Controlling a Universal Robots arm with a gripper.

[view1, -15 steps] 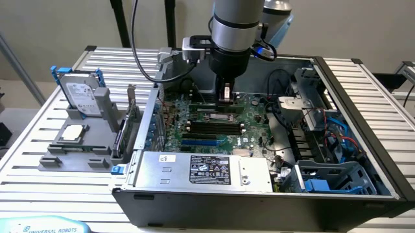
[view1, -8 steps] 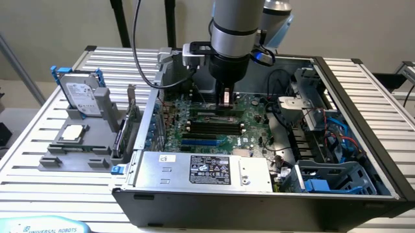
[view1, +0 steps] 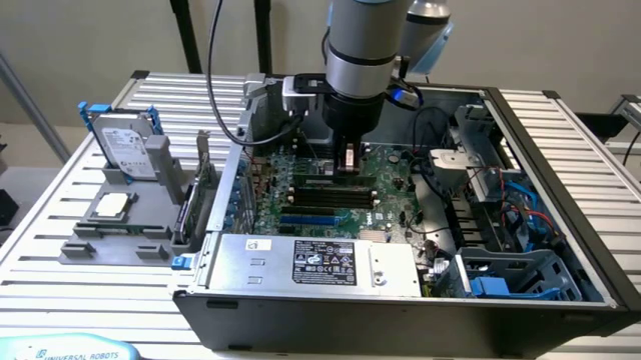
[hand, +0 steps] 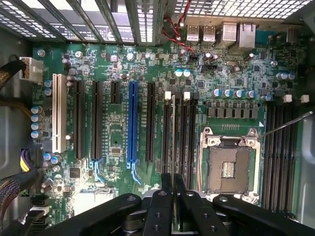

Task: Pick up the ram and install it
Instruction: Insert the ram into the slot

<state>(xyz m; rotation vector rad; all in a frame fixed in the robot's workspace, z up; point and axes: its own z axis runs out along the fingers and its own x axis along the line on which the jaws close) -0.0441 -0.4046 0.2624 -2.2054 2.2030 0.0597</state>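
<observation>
One robot arm [view1: 365,45] reaches down into an open computer case [view1: 421,300] that lies on a slatted metal bench [view1: 90,300]. Its end effector [view1: 347,166] hangs just above the motherboard [view1: 331,202], over the bank of black memory slots [view1: 326,196] near the middle of the board. The fingers are drawn nearly together and pinch the ram [view1: 347,159], which stands on edge between them with its lower end close to the slots; whether it touches a slot cannot be told.

In the wrist view the end effector [hand: 173,206] shows as black linkages meeting on a thin stick, the ram [hand: 173,147], which runs edge-on along the memory slots [hand: 179,132] beside the open processor socket [hand: 229,164]. A blue expansion slot [hand: 132,123] and several black ones lie on the other side of the memory slots from the socket, and a white slot [hand: 61,113] lies beyond those.

In the exterior view, the power supply [view1: 315,262] with its label fills the near side of the case, and a blue-grey drive cage [view1: 516,274] sits at the near right corner. Black and blue cables [view1: 491,202] cross the right half of the case.

On the bench to the exterior view's left of the case, a grey holder [view1: 120,240] carries a silver hard drive [view1: 130,150] in a blue frame, standing tilted at the far end, and a small pale square part [view1: 110,204] lying flat nearer. A green expansion card [view1: 200,187] stands on edge between the holder and the case wall.
</observation>
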